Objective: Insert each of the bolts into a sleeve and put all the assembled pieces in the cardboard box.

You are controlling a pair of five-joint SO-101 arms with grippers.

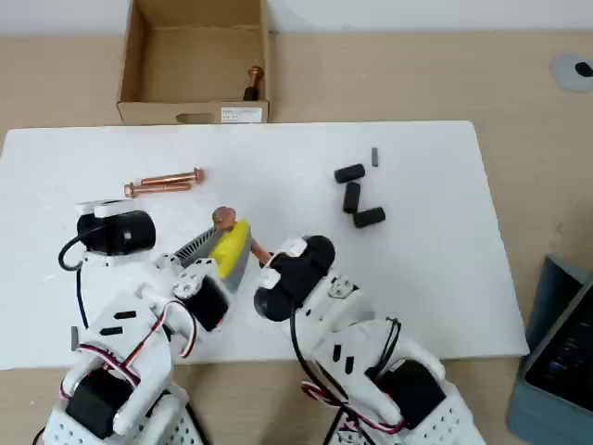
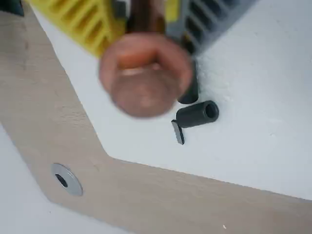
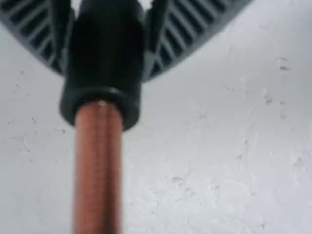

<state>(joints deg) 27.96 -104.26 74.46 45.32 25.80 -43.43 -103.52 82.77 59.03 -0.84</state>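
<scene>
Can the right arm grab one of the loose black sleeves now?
Probably not yet: the right gripper is full, its fingers shut on a sleeve with a bolt in it. The loose sleeves lie unobstructed.

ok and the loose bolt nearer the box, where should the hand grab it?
Mid-shank, coming straight down from above, closing across its length. The bolt lies flat on the white mat, head pointing toward the black sleeves, so the shank offers two parallel sides. The second bolt lies close alongside; clearance there looks tight.

Copper bolt (image 3: 97, 170) shaft inserted in black sleeve (image 3: 105, 58).
</scene>
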